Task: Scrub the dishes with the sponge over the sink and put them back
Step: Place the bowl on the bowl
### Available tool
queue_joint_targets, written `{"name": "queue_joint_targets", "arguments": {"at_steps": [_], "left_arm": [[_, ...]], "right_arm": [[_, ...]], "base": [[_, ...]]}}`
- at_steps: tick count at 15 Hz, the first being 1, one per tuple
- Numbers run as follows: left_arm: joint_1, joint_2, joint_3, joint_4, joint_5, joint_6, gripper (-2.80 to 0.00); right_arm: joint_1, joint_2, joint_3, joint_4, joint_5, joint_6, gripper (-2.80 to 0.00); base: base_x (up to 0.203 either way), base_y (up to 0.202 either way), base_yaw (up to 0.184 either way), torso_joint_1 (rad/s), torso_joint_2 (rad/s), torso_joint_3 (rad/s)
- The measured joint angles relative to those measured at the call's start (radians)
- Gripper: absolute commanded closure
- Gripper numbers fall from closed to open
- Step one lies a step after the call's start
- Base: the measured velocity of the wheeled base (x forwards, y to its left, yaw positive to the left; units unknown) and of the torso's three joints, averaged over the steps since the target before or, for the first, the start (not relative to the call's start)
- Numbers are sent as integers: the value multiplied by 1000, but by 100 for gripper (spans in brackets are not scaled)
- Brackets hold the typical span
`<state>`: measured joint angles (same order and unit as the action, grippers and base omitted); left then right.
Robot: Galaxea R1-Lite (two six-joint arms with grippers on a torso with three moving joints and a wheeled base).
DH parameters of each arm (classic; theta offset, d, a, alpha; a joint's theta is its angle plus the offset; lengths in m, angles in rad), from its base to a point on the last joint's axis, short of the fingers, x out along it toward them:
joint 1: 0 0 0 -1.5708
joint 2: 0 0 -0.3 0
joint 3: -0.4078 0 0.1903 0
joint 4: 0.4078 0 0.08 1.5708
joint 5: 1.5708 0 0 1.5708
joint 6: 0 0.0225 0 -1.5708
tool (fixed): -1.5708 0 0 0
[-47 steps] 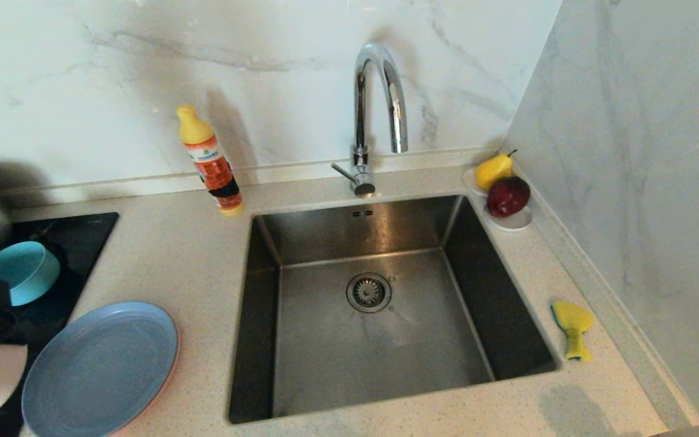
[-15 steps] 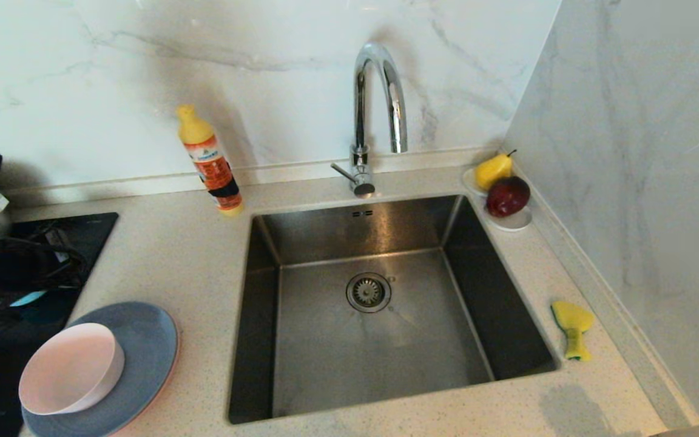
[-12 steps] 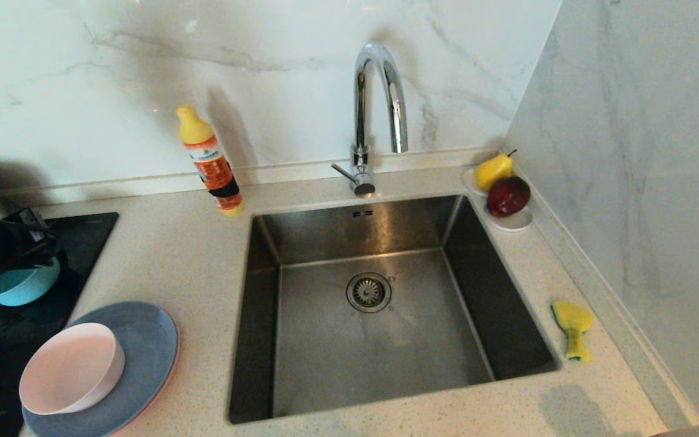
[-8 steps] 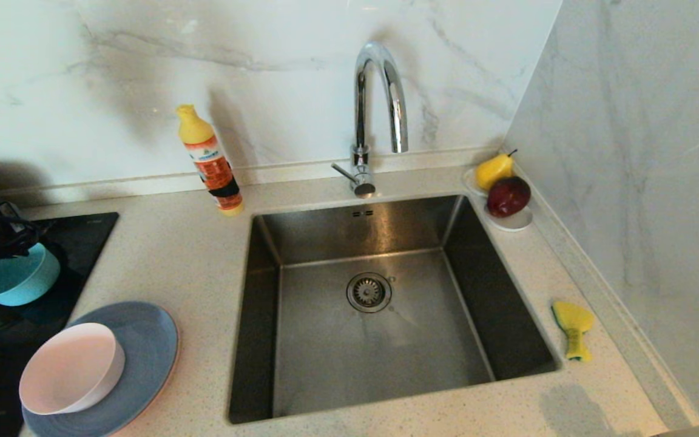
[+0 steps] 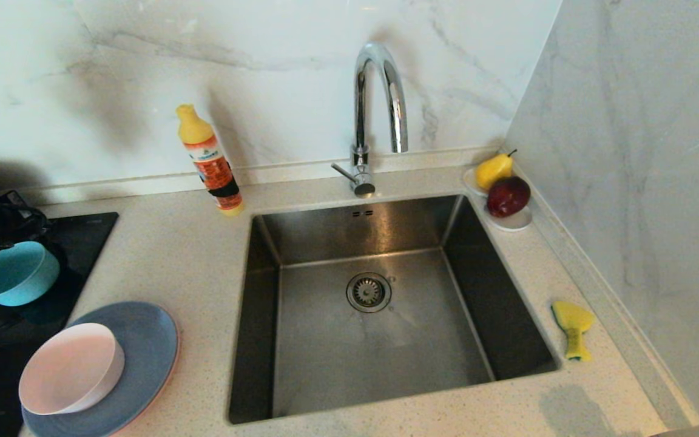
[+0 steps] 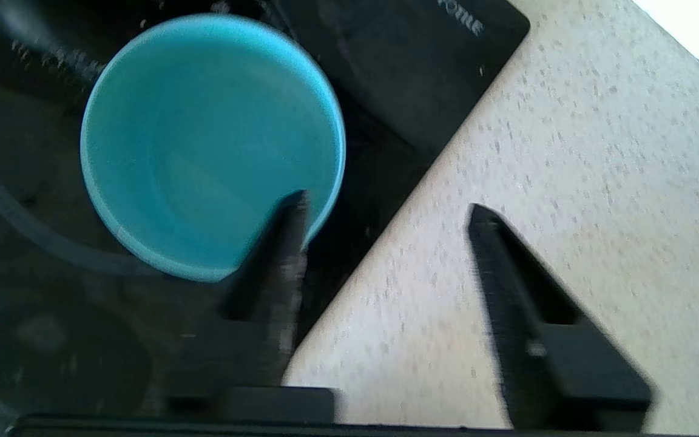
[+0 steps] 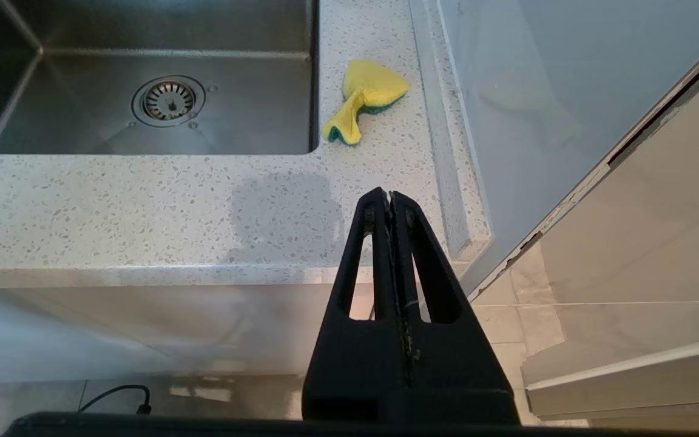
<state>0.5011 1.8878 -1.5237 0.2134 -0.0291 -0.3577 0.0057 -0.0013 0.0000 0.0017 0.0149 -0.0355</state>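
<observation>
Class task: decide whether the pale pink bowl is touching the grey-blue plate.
Touching. The head view shows the pale pink bowl resting on the grey-blue plate, whose rim shows around it.

2 bowls: teal bowl [image 5: 16, 273], pink bowl [image 5: 70, 368]. 1 visible plate [image 5: 143, 346], 1 sponge [image 5: 573, 328], 1 bottle [image 5: 210, 159], 2 fruits [image 5: 501, 182].

The head camera looks forward and down from well above the counter [image 5: 192, 255], taking in the whole sink [image 5: 380, 315], the tap [image 5: 377, 97] and the back wall. The left wrist camera hangs close over the counter's left end, facing almost straight down past the left gripper [image 6: 386, 209] onto the teal bowl [image 6: 204, 139] on the hob [image 6: 386, 67]; both appear at the head view's left edge. The right wrist camera sits above counter height near the front edge, looking down at the counter past the right gripper [image 7: 391, 197]; it shares the sponge [image 7: 364, 103] and drain [image 7: 168, 100] with the head view.
</observation>
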Motion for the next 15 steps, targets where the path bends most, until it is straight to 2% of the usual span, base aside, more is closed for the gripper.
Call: {"name": "queue_joint_targets", "arguments": {"at_steps": [4,6,8,15], "left_arm": [[54,113,-71,-51,-9,12,-280],[80,158,-99,-54,-52,13,-280],[87,183,-111,-55,-89,12,-280],[87,217,-84,-47,-96,5,-280]], "right_arm": [[0,0,0,0,0,0,0],[0,0,0,0,0,0,0],[0,0,0,0,0,0,0],[0,0,0,0,0,0,0]], "base": [[0,0,0,0,0,0],[0,0,0,0,0,0],[0,0,0,0,0,0],[0,0,0,0,0,0]]}}
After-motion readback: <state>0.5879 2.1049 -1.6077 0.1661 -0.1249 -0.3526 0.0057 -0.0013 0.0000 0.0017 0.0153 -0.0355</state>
